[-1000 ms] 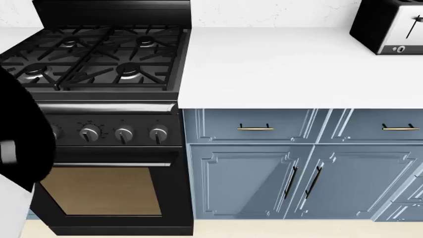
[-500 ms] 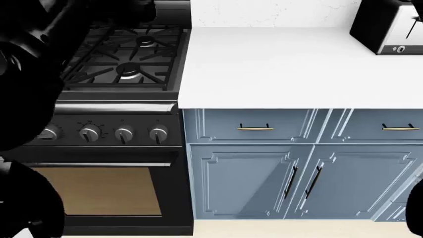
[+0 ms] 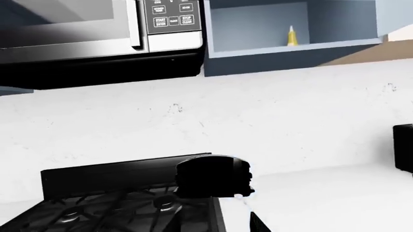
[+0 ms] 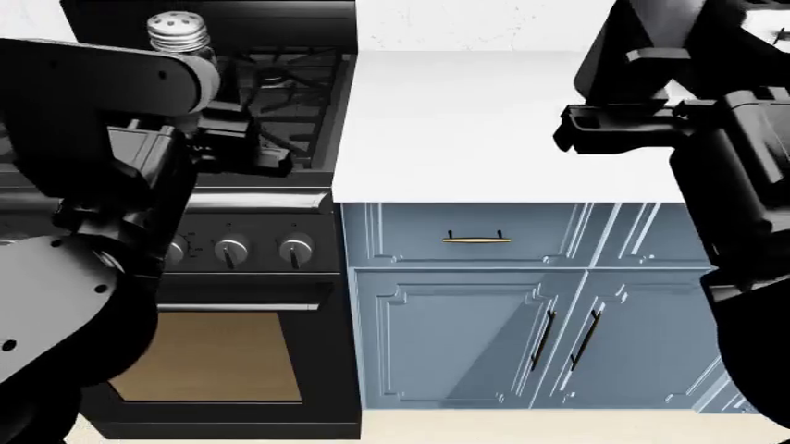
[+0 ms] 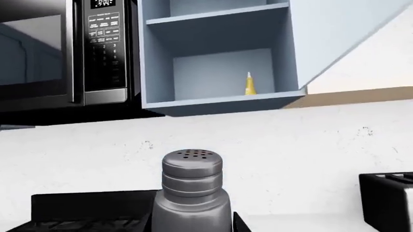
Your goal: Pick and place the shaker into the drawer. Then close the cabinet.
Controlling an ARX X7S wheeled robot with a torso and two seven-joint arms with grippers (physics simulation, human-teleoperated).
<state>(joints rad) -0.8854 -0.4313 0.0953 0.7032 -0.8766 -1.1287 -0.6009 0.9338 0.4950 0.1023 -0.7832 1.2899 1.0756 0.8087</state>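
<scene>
The shaker (image 5: 191,193), silvery-grey with a pierced round top, stands upright in the right wrist view. It fills the gap of my right gripper (image 5: 193,225), whose dark fingers (image 5: 240,223) press its sides. In the head view another shaker (image 4: 177,32) shows at the upper left over the stove's back, in my left gripper. There my right gripper (image 4: 571,129) hangs over the counter. My left gripper (image 3: 203,227) holds that other shaker between its fingers, above the seam of stove and counter. No open drawer is in view.
The black gas stove (image 4: 265,83) sits left of the white counter (image 4: 469,120). Below are closed blue cabinet doors (image 4: 463,338) and brass-handled drawer fronts (image 4: 475,236). A toaster (image 5: 387,203) is at the right. Above hang a microwave (image 5: 65,53) and an open wall cabinet (image 5: 219,72) holding a yellow bottle (image 5: 249,84).
Both arms have risen into the head view, the left over the stove and the right over the counter. The other shaker's top now shows at the upper left.
</scene>
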